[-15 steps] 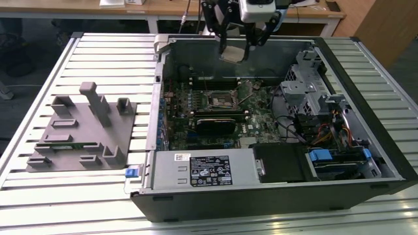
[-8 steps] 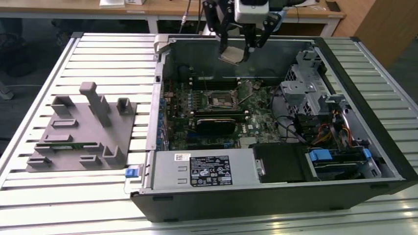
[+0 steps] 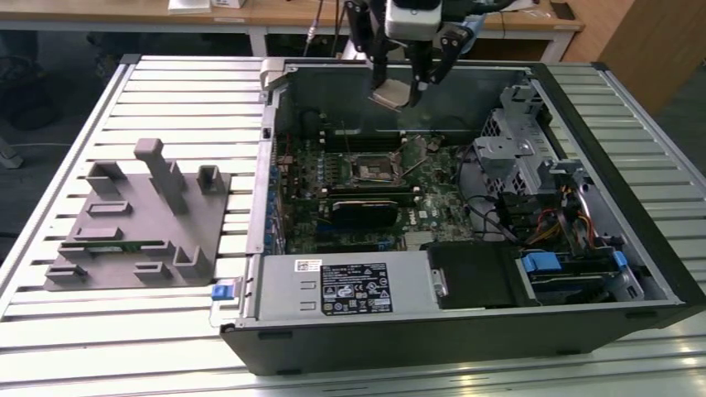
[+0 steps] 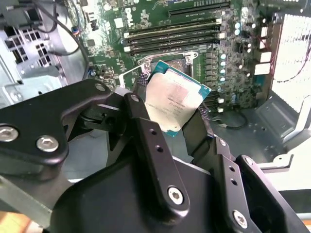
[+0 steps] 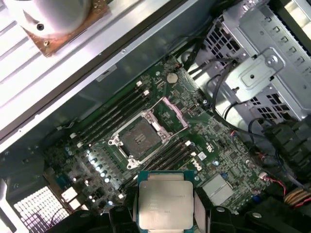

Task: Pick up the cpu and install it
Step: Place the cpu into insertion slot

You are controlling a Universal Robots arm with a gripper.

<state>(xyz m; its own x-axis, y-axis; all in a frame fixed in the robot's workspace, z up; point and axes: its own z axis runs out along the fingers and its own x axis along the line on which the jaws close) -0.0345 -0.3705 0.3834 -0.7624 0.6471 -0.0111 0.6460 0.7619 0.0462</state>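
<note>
Hanging over the open computer case (image 3: 464, 335) on the slatted metal desk (image 3: 165, 91) in the exterior view, the gripper (image 3: 398, 93) clamps the cpu (image 3: 388, 98). The second wrist view shows its fingers (image 4: 146, 131) pinching the cpu above the motherboard (image 4: 228, 63). In the first wrist view, the open socket (image 5: 138, 140) lies apart.

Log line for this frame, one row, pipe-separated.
gripper: shut on cpu | cpu: held above open case, clear of motherboard | socket: empty | install: not done
</note>
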